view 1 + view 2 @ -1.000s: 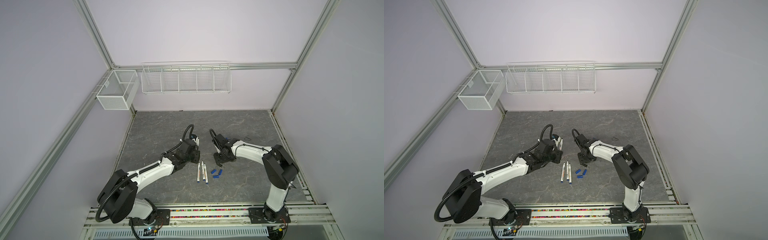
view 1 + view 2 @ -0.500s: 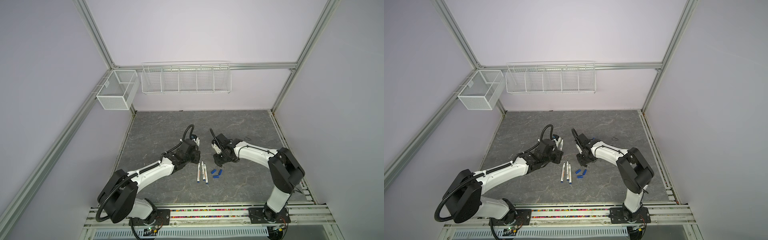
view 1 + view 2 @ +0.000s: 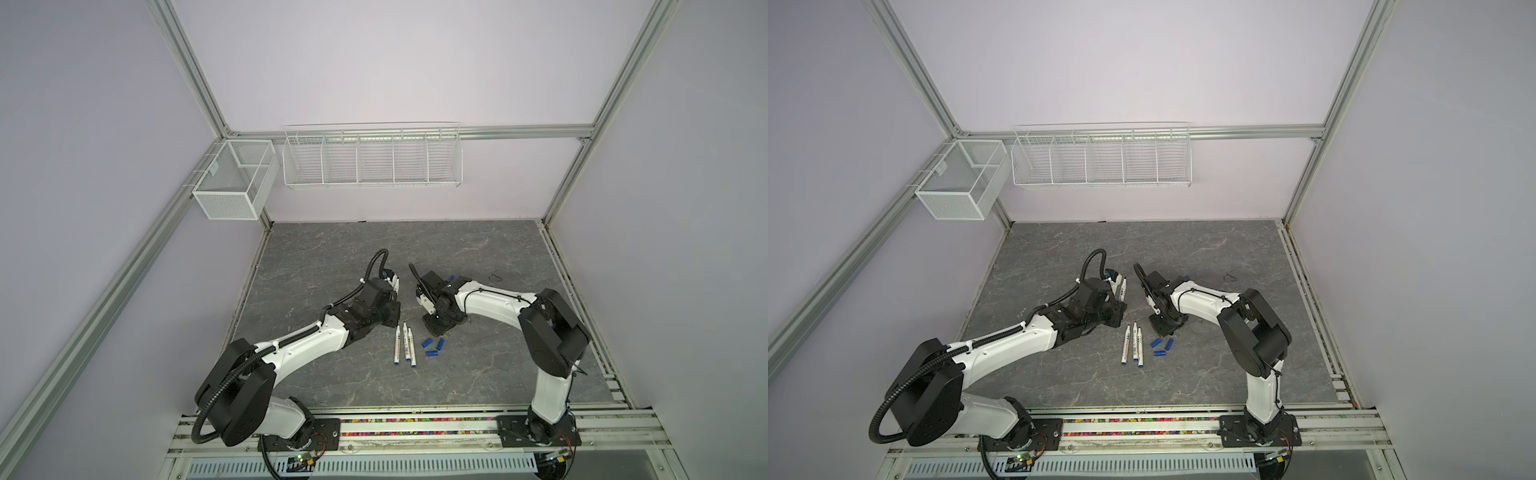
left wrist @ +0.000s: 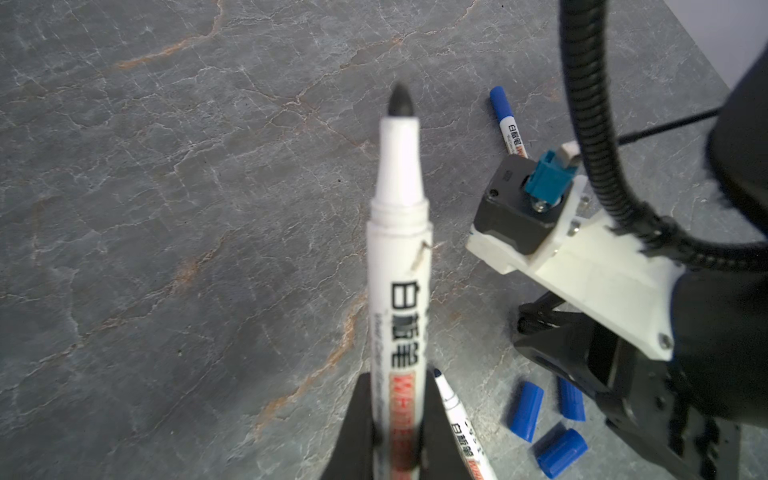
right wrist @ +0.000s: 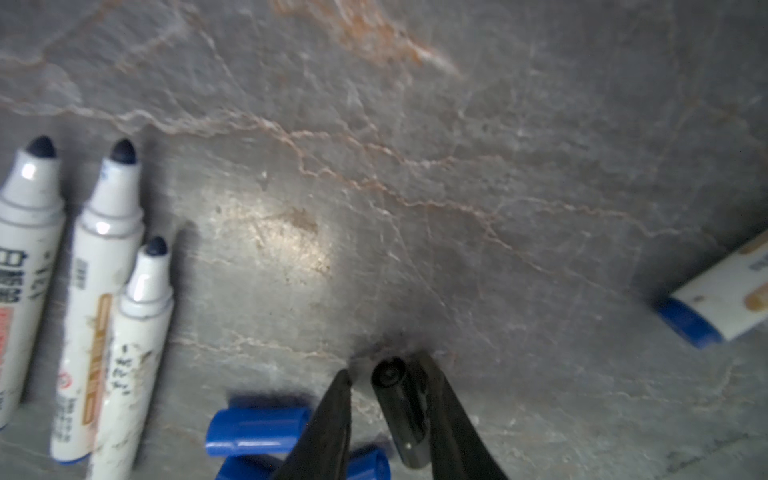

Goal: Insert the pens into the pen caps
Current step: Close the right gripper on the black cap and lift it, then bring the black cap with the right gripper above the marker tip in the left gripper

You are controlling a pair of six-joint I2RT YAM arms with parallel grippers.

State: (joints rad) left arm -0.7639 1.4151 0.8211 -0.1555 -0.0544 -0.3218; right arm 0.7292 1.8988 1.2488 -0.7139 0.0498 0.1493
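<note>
The left arm (image 3: 307, 340) is seen unmoved since a second ago, the left gripper (image 4: 397, 380) clamped on an uncapped pen (image 4: 399, 232) above the table (image 3: 332, 257). The right gripper (image 5: 384, 368) is kept low beside the blue caps (image 3: 432, 353). Its fingers are drawn closer than before yet still apart around the black cap (image 5: 397, 399), which is touched by one finger only. Three more pens (image 3: 404, 343) are left lying side by side nearby.

I'm looking at pale lilac walls (image 3: 374, 62) framed by aluminium posts (image 3: 190, 70). The table (image 3: 478, 249) is dark grey, stone-patterned, with pale and rusty veins. A white wire basket (image 3: 372, 158) hangs on the back wall (five bays, by my count). A mesh box (image 3: 226, 203) hangs above the table's far left corner. The light is soft and even.
</note>
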